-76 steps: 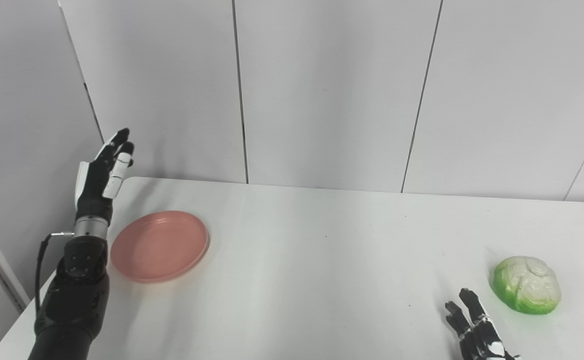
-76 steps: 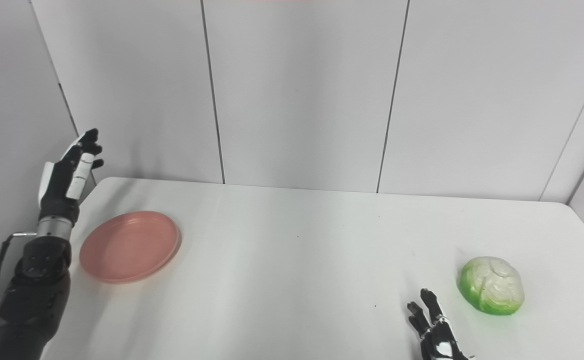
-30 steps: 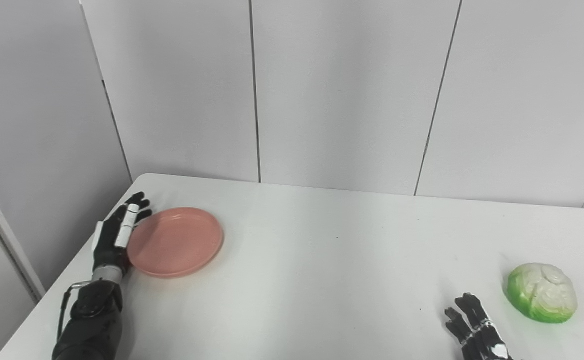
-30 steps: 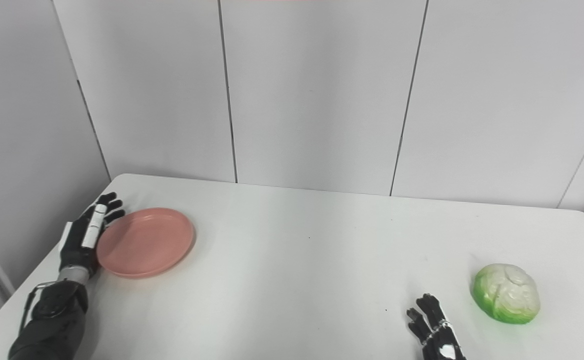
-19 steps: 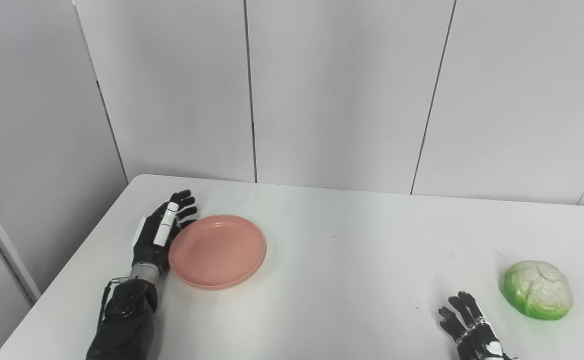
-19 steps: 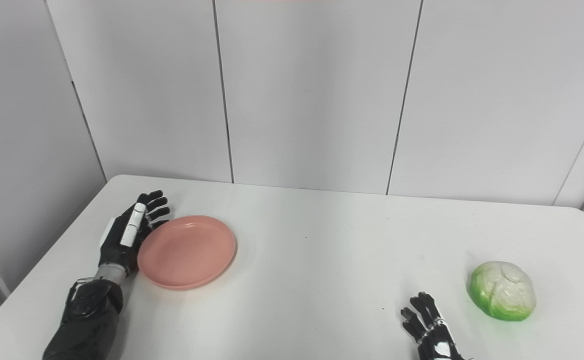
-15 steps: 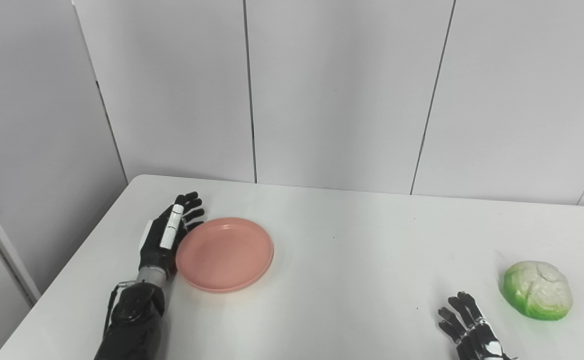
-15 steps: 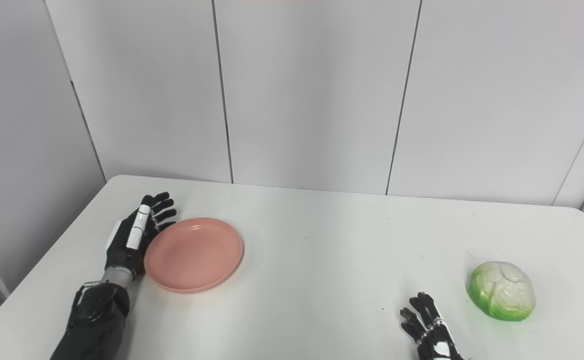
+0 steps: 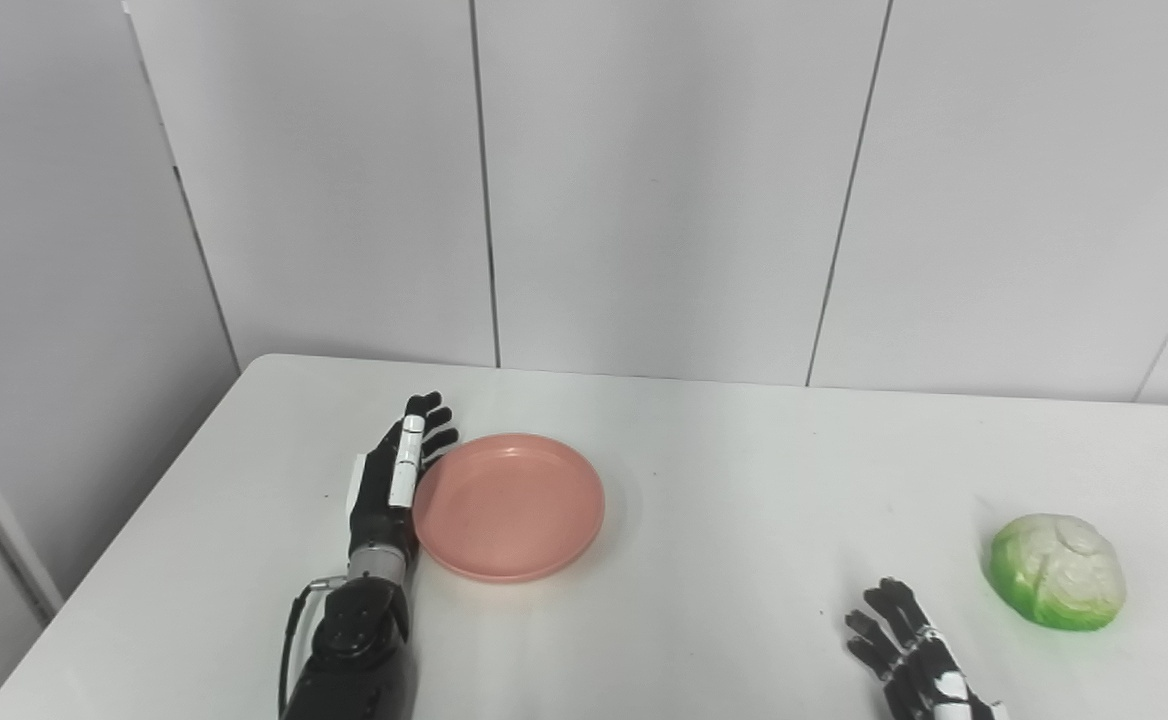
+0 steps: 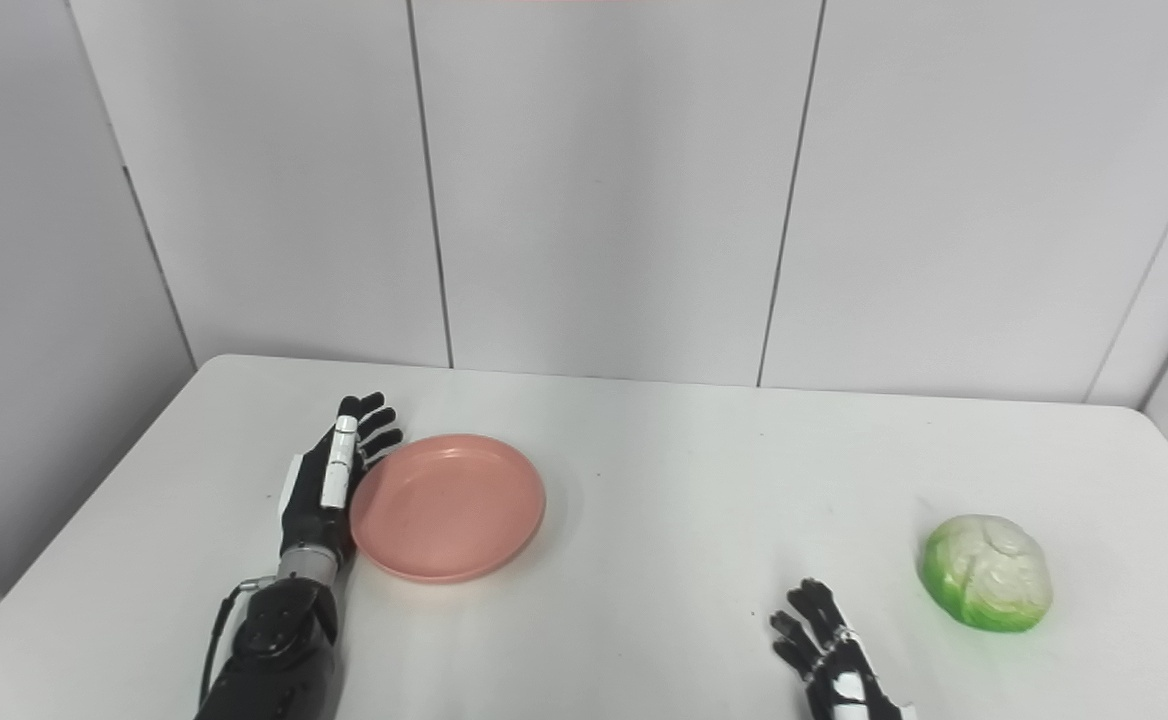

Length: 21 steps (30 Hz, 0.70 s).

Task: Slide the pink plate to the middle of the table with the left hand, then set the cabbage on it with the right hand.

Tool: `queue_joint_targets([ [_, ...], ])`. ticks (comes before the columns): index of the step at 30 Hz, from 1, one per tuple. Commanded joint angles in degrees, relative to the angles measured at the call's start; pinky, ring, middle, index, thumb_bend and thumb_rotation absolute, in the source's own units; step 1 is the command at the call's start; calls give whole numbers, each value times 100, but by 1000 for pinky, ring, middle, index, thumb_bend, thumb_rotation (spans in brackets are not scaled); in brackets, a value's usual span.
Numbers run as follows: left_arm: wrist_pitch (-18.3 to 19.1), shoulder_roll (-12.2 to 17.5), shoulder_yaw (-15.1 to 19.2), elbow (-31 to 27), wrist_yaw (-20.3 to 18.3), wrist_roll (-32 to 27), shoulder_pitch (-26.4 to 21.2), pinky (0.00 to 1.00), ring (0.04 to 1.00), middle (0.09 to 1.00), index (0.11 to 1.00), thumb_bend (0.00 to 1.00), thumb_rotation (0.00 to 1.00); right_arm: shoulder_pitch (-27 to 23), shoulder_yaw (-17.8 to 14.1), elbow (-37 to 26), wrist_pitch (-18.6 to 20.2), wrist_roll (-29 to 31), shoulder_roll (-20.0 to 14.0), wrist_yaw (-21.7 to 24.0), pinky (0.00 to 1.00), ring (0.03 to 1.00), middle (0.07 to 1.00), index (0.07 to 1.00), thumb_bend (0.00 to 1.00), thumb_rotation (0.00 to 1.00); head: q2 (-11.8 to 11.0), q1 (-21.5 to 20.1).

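The pink plate [image 9: 509, 503] lies flat on the white table [image 9: 724, 470], left of its middle. My left hand [image 9: 396, 482] is open, fingers straight and pointing away from me, its edge pressed against the plate's left rim; it shows in the right eye view too [image 10: 329, 487]. The green and white cabbage [image 9: 1056, 570] sits near the table's right edge. My right hand [image 9: 912, 662] rests open and empty at the bottom edge, left of the cabbage and apart from it.
Grey wall panels [image 9: 644, 190] rise right behind the table's far edge. The table's left edge [image 9: 134, 520] runs diagonally, with a drop beside it. Bare tabletop lies between the plate and the cabbage.
My left hand came down beside the plate and has pushed it to the right across the table. The camera has shifted slightly. The cabbage has stayed put and my right hand has moved a little to the left.
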Motion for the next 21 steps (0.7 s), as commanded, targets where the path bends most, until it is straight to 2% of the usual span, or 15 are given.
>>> queue_joint_targets([
  [1,173,-173,-101,-119,41,62,42,728,790,830,786,694,987,530,119,-71,205,-19,199,-9,833,830,876,872,798,1000,46,-139],
  [8,648,-550,-202,-701,10,-52,296,739,814,845,785,683,979,568,291,-206,315,-159,287,-151,801,805,850,846,817,981,144,-597],
  [13,1111,-789,-129,-1123,-60,-332,415,777,830,856,776,671,951,573,415,-245,311,-243,319,-222,798,808,854,848,833,966,236,-795],
  [21,1812,-971,-136,-1801,-143,-528,621,803,841,864,767,645,965,592,627,-401,425,-436,406,-383,810,819,855,850,846,976,425,-1151],
])
